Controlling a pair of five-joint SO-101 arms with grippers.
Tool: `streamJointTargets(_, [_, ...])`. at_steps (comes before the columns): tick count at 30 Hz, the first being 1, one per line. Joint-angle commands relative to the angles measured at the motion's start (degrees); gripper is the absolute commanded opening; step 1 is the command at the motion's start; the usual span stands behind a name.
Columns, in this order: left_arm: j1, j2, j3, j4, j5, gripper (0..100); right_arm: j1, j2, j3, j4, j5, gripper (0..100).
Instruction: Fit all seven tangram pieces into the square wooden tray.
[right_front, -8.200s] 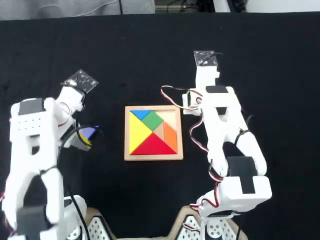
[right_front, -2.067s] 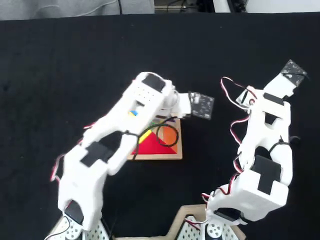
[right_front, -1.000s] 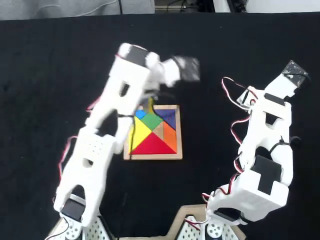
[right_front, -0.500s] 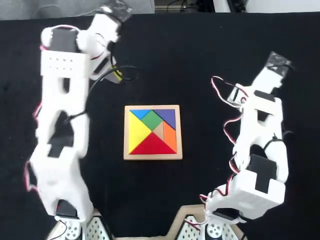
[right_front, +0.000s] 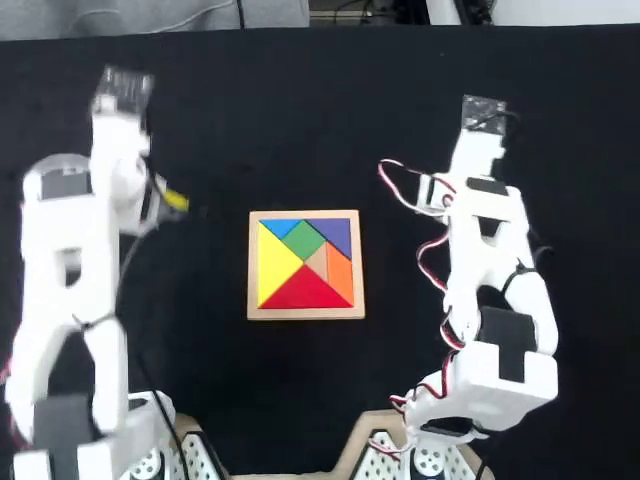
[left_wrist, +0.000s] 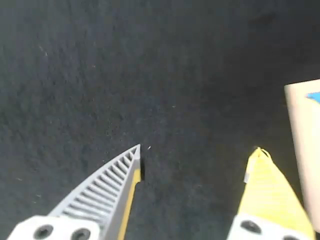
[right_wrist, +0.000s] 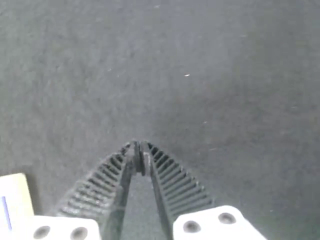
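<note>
The square wooden tray (right_front: 256, 300) lies at the table's middle. Several coloured pieces lie flat inside it: blue triangle (right_front: 281, 228), green square (right_front: 306, 241), purple triangle (right_front: 338, 234), yellow triangle (right_front: 274, 268), red triangle (right_front: 308, 291), orange piece (right_front: 341, 272) and a small tan piece (right_front: 318, 261). My left gripper (left_wrist: 197, 150) is open over bare cloth, left of the tray, with nothing between its fingers; its yellow finger (right_front: 173, 200) shows from above. My right gripper (right_wrist: 137, 147) is shut and holds nothing, just off the tray's right side.
Black cloth covers the whole table. The left arm (right_front: 70, 250) stands left of the tray and the right arm (right_front: 485, 240) stands to its right. A tray edge (left_wrist: 301, 130) and a tray corner (right_wrist: 12, 197) show in the wrist views.
The purple piece, earlier in my left gripper, now lies in the tray's far right corner. The left arm swung off the tray to the left. The right arm shifted toward the tray.
</note>
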Motion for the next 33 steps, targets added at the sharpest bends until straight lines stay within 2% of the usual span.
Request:
streamJointTargets(1, [-0.92,-11.52,21.14,-15.03,4.04,32,-1.49,-0.40,-0.13,-0.70,0.53,1.1])
streamJointTargets(7, [-0.66,-14.15,24.92,-15.82,8.79,32,-4.04,-0.40,0.84,-0.35,4.22,1.1])
streamJointTargets(11, [-0.92,-10.11,25.63,-16.00,8.44,32,-5.89,-0.40,0.75,1.58,4.92,1.1])
streamJointTargets(15, [-1.19,-10.29,30.20,-19.78,4.40,32,-6.15,-0.31,0.75,1.58,4.92,1.1])
streamJointTargets(21, [-0.84,-26.46,39.87,-24.09,5.27,32,-6.24,-0.31,0.75,1.58,5.10,1.1])
streamJointTargets(24, [-1.01,-35.78,45.49,-25.85,5.27,32,-8.09,-0.31,1.10,2.02,8.35,1.1])
streamJointTargets(29, [-1.01,-47.74,51.30,-25.58,5.27,32,-12.04,-0.48,1.71,4.92,10.29,1.1])
streamJointTargets(33, [-0.92,-53.89,55.25,-25.85,5.27,32,-12.40,-0.48,1.71,5.01,10.46,1.1])
